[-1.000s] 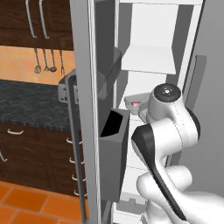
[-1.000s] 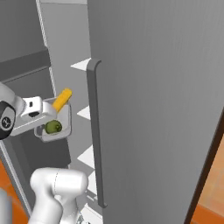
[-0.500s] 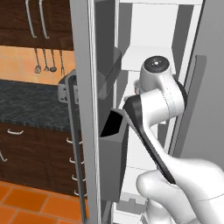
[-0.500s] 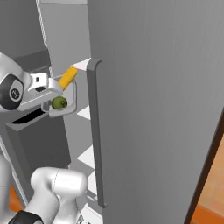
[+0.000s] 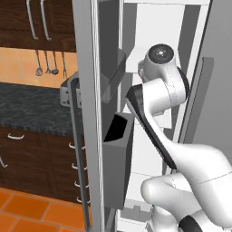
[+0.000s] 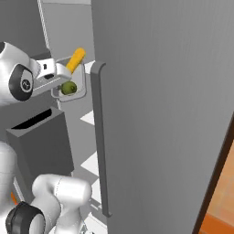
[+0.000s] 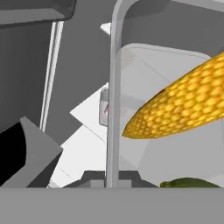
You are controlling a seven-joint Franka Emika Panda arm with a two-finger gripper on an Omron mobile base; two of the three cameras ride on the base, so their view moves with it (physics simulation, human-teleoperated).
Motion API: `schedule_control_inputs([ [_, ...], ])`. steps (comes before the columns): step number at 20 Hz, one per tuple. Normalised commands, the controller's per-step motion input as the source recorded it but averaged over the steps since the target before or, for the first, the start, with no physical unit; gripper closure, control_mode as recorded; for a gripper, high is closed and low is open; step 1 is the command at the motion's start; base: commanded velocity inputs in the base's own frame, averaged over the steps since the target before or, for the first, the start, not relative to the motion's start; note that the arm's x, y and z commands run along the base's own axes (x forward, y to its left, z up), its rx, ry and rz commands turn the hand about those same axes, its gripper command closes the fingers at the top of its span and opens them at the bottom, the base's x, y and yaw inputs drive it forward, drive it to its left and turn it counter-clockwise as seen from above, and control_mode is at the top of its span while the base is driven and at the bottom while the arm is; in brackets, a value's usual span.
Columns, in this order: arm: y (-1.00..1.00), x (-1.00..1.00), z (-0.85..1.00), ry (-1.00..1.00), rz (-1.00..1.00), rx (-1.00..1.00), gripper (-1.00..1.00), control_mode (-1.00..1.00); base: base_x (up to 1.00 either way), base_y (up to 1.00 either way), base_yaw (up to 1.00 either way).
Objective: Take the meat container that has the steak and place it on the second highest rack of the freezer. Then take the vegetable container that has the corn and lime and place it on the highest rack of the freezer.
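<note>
Lime (image 6: 69, 87) plain from right base.

I have lifted my gripper (image 6: 58, 78) over the last second, and the vegetable container (image 6: 73, 87) clamped in it has risen with it. The corn (image 6: 75, 59) and the lime (image 6: 69, 87) rode up too, now sitting higher beside the freezer (image 6: 151, 100) door's handle (image 6: 99, 137).
</note>
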Motion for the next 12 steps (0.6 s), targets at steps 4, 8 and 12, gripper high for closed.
schedule_control_inputs([
  [4, -0.13, 0.59, 0.51, 0.00, 0.00, 0.00, 1.00, -1.00, 0.00, 0.00, 0.00],
  [8, -0.25, 0.48, 0.38, 0.05, 0.00, 0.02, 1.00, -1.00, 0.00, 0.00, 0.00],
  [12, -0.31, 0.56, 0.16, 0.06, -0.01, 0.05, 1.00, -1.00, 0.00, 0.00, 0.00],
])
